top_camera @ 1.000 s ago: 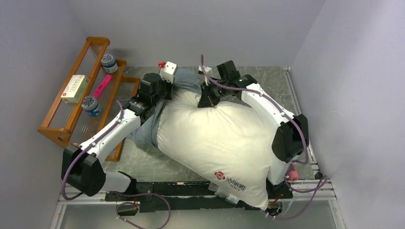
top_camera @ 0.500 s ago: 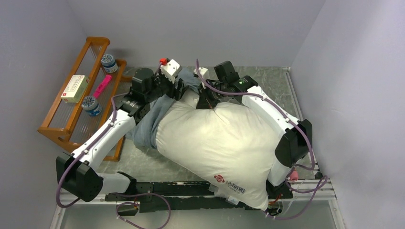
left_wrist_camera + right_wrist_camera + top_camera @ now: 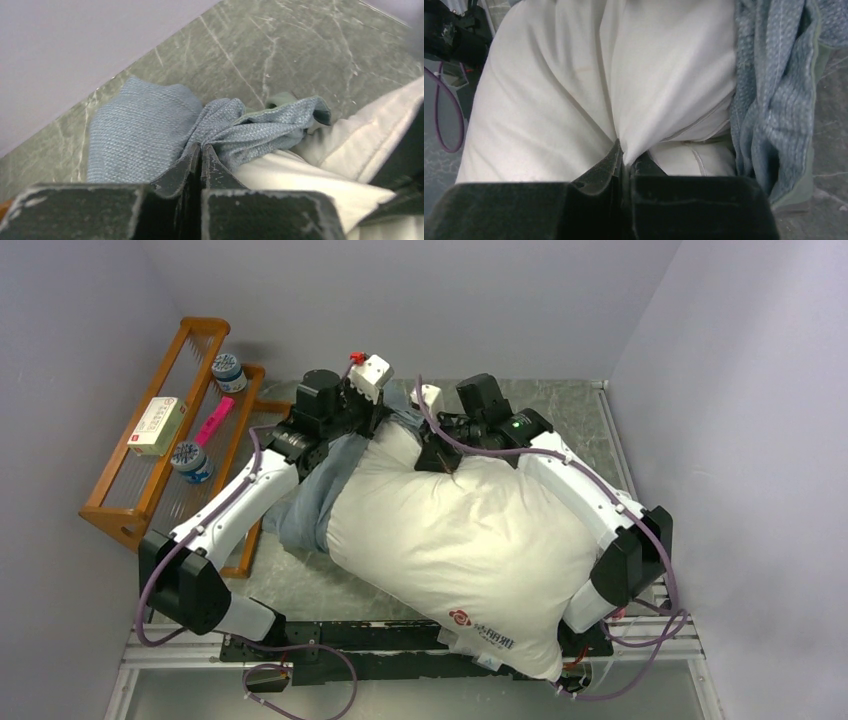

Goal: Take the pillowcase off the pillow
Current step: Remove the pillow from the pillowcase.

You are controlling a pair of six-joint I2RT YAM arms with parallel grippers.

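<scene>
Over marble tabletop (image 3: 320, 585), left tool (image 3: 201, 146) has re-clamped the pillowcase (image 3: 135, 130), right tool (image 3: 624, 150) pinching the pillow (image 3: 549, 100).

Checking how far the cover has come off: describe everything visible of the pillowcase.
The pillowcase is soft, knit-looking grey-blue cloth with a green inner edge, bunched and wrinkled around the far-left end of the pillow, resting on the table. Most of the pillow is bare. The left gripper is shut on a fold of it.

Pale lilac walls (image 3: 400, 300), grey-green marbled tabletop (image 3: 572, 402), orange wooden rack (image 3: 118, 520) well left of the left gripper (image 3: 201, 149).
</scene>
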